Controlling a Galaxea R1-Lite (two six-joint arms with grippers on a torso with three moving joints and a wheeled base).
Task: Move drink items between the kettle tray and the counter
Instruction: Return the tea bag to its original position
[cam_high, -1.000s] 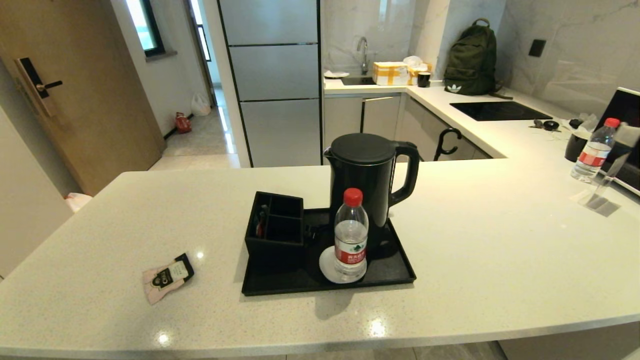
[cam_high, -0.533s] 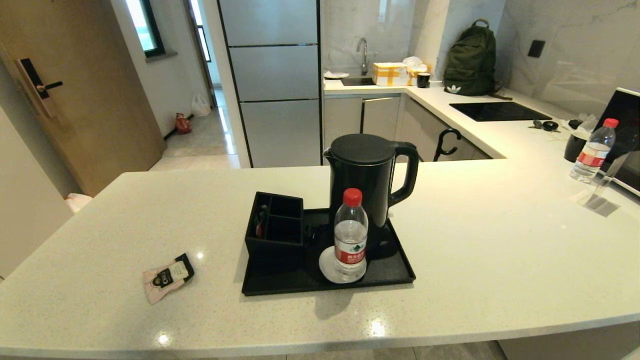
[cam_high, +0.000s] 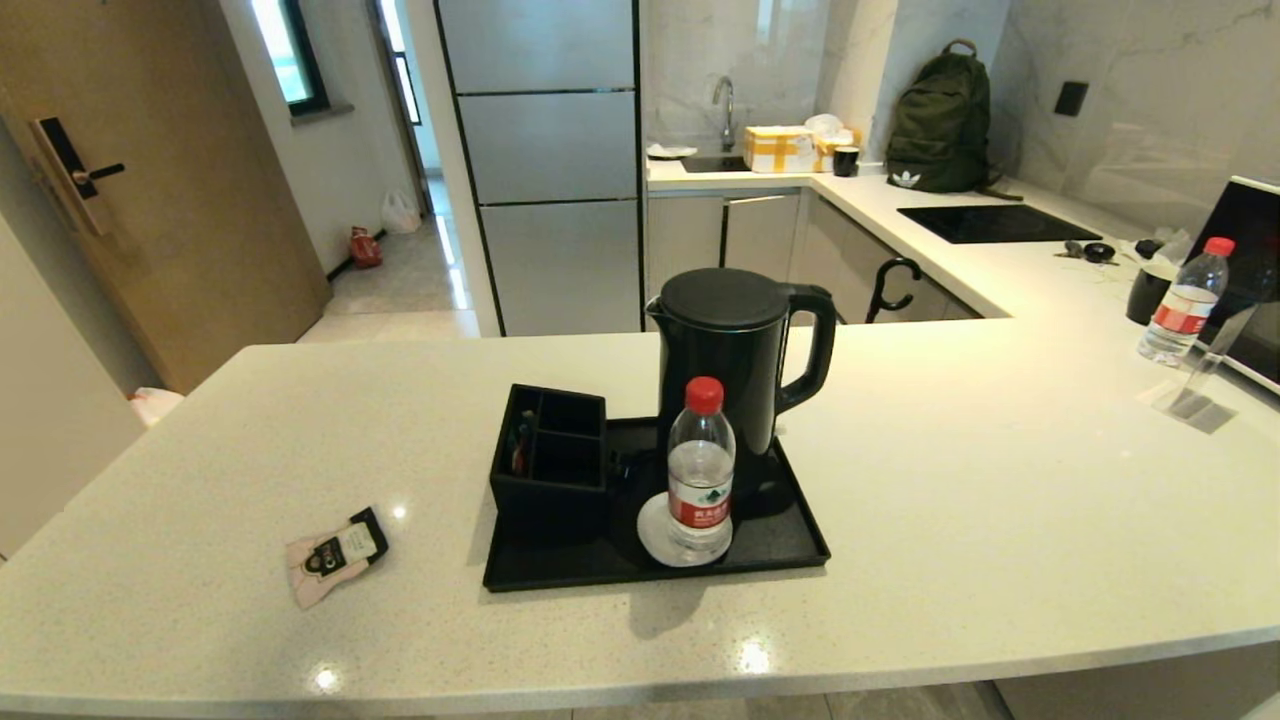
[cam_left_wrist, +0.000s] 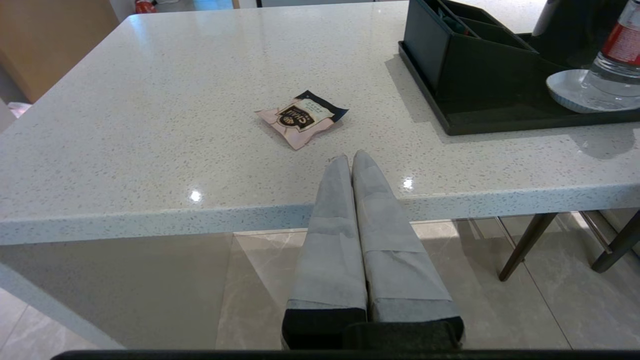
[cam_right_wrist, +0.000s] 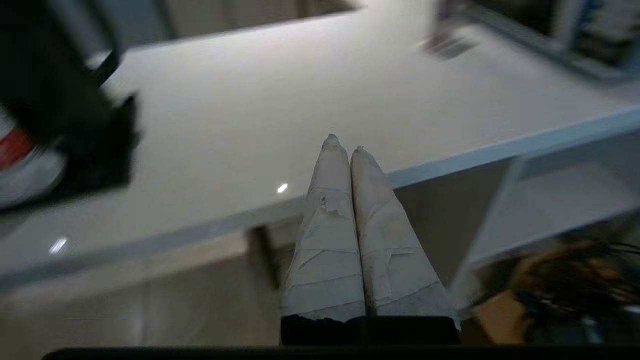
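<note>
A tall black kettle (cam_high: 735, 355) stands at the back of the black kettle tray (cam_high: 780, 545), beside the tray's black compartmented box (cam_high: 550, 450). A pale pink sachet (cam_high: 335, 555) with a black end lies on the off-white counter (cam_high: 1000, 500), left of the tray. The sachet (cam_left_wrist: 301, 117) also shows in the left wrist view, just beyond my left gripper (cam_left_wrist: 351, 157), which hangs shut and empty over the counter's near edge. My right gripper (cam_right_wrist: 342, 143) is shut and empty at the near edge, right of the tray. Neither arm shows in the head view.
A clear water bottle (cam_high: 700, 470) with a red cap stands on a white coaster at the tray's front. A second bottle (cam_high: 1185, 300), a dark cup and a screen sit at the far right. A backpack (cam_high: 942, 118) and boxes are on the rear worktop.
The head view has shifted very slightly; the kettle, sachet, tray and bottle lie where they were. The right wrist view is blurred, as if that arm is moving.
</note>
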